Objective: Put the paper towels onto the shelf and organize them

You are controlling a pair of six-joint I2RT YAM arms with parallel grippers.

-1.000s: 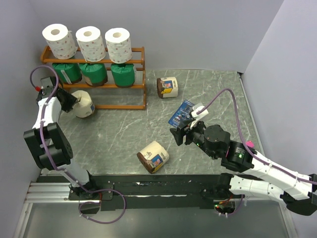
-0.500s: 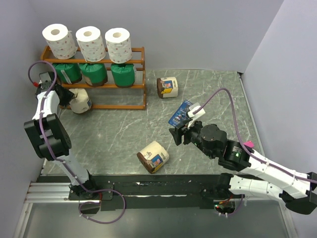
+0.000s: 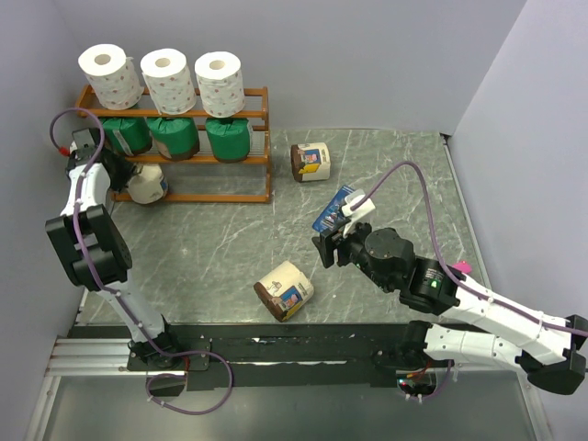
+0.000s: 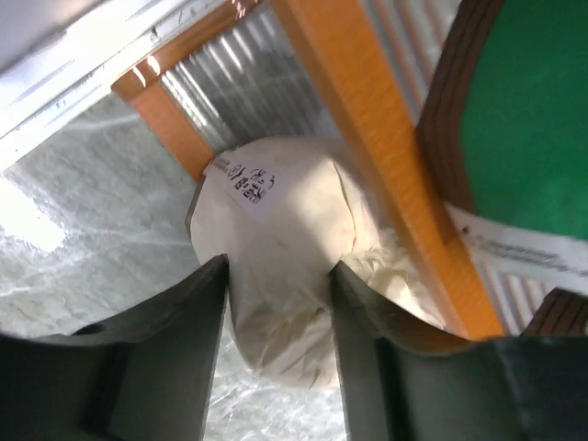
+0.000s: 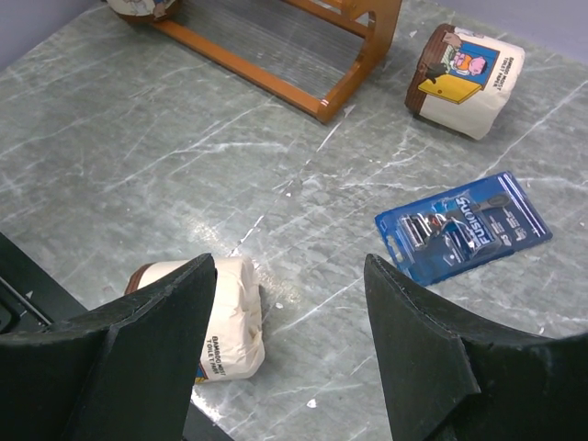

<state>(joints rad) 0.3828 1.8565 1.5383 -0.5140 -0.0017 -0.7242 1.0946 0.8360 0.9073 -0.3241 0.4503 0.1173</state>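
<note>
Over the last second the left gripper had carried its cream-and-brown roll from the table in front of the shelf to the left end of the bottom tier, fingers now opening around it. The right gripper hung with fingers apart between the far roll and the near roll, both lying on the table

tabletop: grey-green stone pattern with pale veins, some mild glare patches | back wall: plain pale lilac-grey | left wall, right wall: same colour, at the tabletop edges | near edge: black strip, metal rail | light: even, soft shadows
</note>
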